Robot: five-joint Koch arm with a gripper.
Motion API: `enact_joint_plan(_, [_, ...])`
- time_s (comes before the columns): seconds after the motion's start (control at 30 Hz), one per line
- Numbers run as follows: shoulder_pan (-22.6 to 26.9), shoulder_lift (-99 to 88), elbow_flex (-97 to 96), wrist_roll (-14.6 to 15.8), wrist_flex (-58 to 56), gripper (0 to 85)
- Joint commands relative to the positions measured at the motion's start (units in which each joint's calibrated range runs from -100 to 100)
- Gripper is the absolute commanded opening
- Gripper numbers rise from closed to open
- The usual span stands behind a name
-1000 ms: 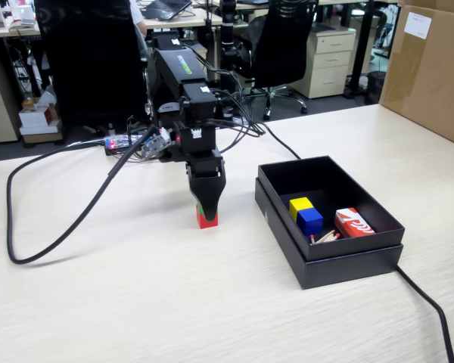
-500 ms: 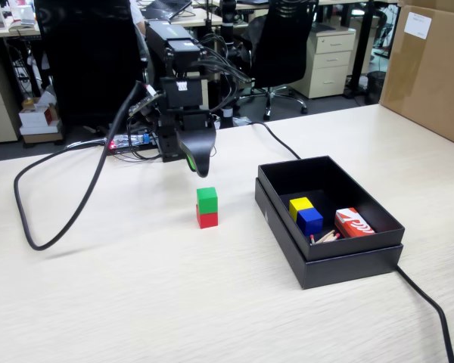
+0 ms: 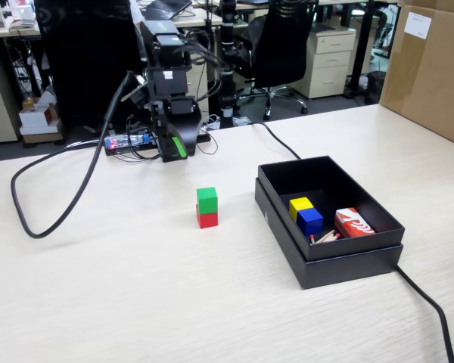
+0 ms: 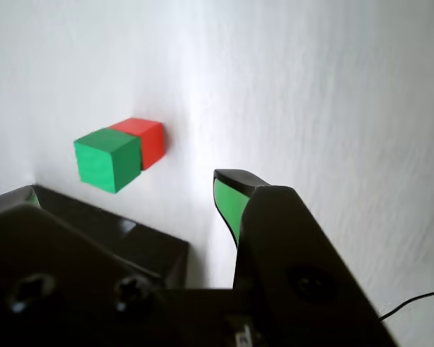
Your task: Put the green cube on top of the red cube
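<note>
In the fixed view, a black box [image 3: 329,240] holds a yellow block [image 3: 300,205], a blue block [image 3: 310,220] and a red-and-white packet [image 3: 354,222]. The green cube [image 3: 206,199] sits atop the red cube [image 3: 207,218] on the table [image 3: 136,302]. Farther back, the gripper [image 3: 177,148] hangs empty; only the wrist view shows its fingers [image 4: 228,199] parted.

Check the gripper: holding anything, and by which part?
Nothing held. The gripper is open and empty, away from the green cube, which sits on the red cube.
</note>
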Motion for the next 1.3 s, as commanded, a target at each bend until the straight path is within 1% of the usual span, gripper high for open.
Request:
enact_joint_plan(0.0, [0.5,-5.8,-8.1,1.7,11.9,48.0])
enact_joint_plan(0.13, [1.8,-9.7,-16.5,2.6,16.6,48.1])
enact_joint_plan(0.23, [2.6,-11.9,-20.9,3.2,18.1,48.1])
enact_joint_plan(0.37, [2.7,-13.3,-26.8,3.3,19.1,48.3])
enact_joint_plan(0.43, [2.5,-13.2,-29.8,3.3,21.5,48.3])
enact_joint_plan(0.77, [2.6,-13.1,-39.7,2.7,29.6,48.8])
enact_joint_plan(0.97, [2.5,-12.6,-47.4,1.2,37.4,49.7])
enact_joint_plan(1.13, [2.4,-16.2,-49.3,0.2,37.8,50.3])
enact_joint_plan(1.27, [2.1,-18.3,-50.4,0.2,38.0,49.6])
